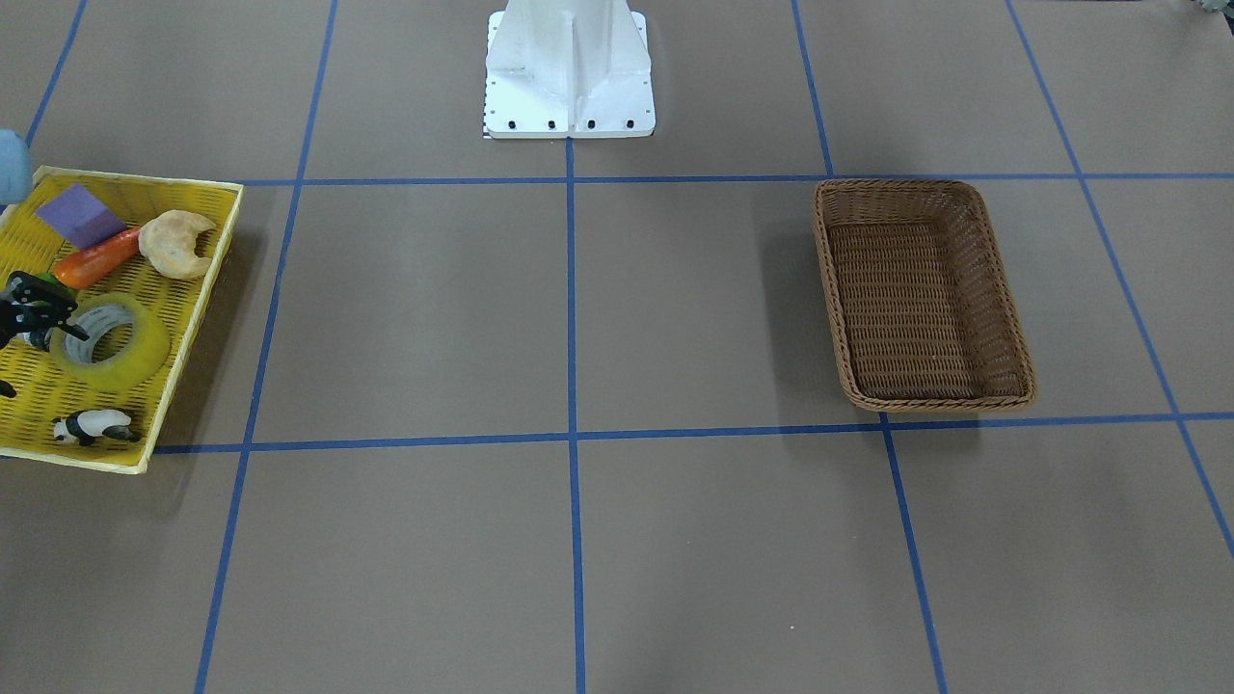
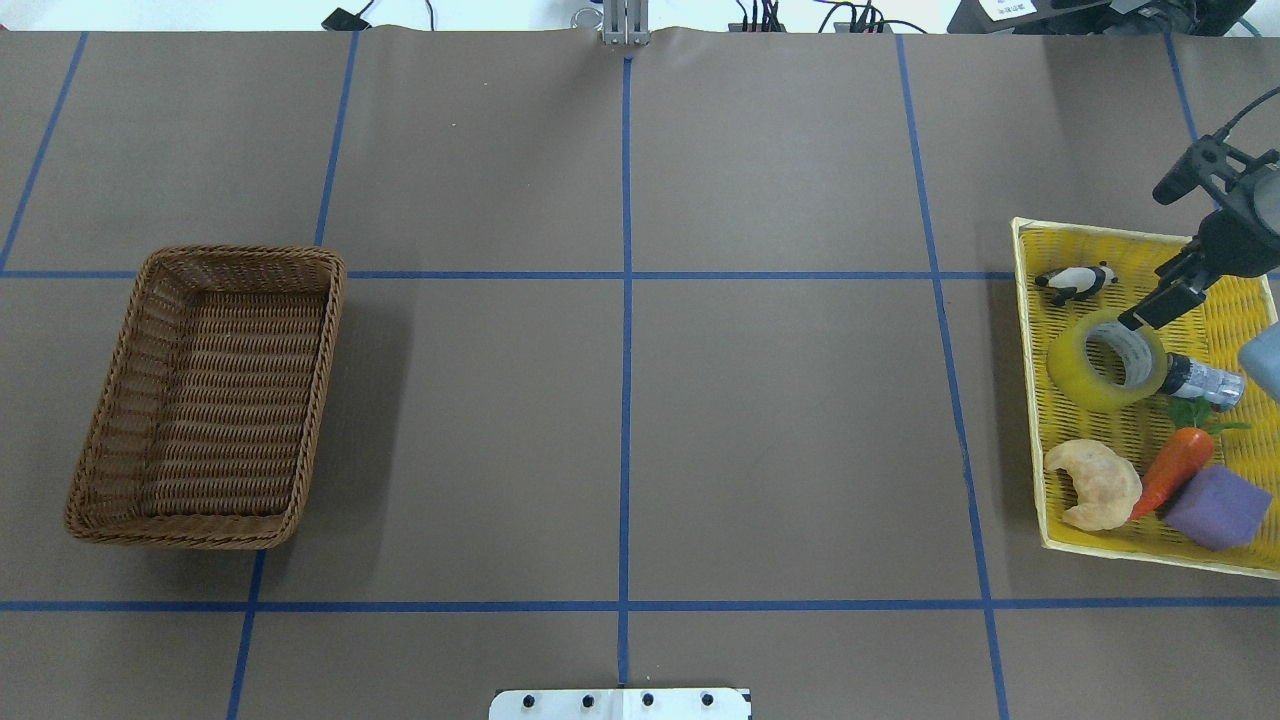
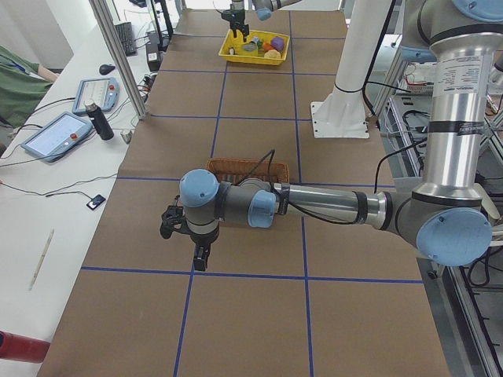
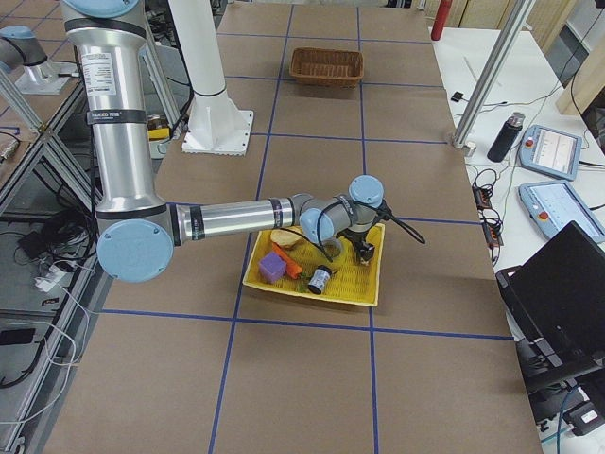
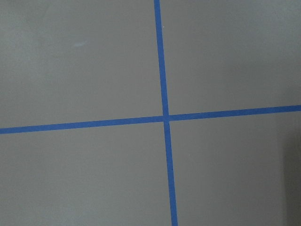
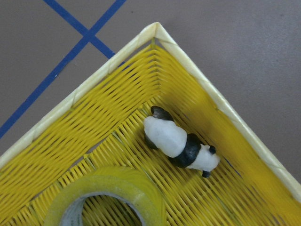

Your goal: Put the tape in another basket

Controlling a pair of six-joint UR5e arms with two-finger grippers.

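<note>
The tape lies flat in the yellow tray, between a panda and a croissant; a small cylinder touches its side; the right gripper hangs just over its rim, jaws spread, pinching nothing; the basket sits well apart across the tabletop; the left gripper hovers near the basket; its jaws are spread.

One tape, one basket, one yellow tray, one panda, croissant, carrot, purple block, cylinder
</note>
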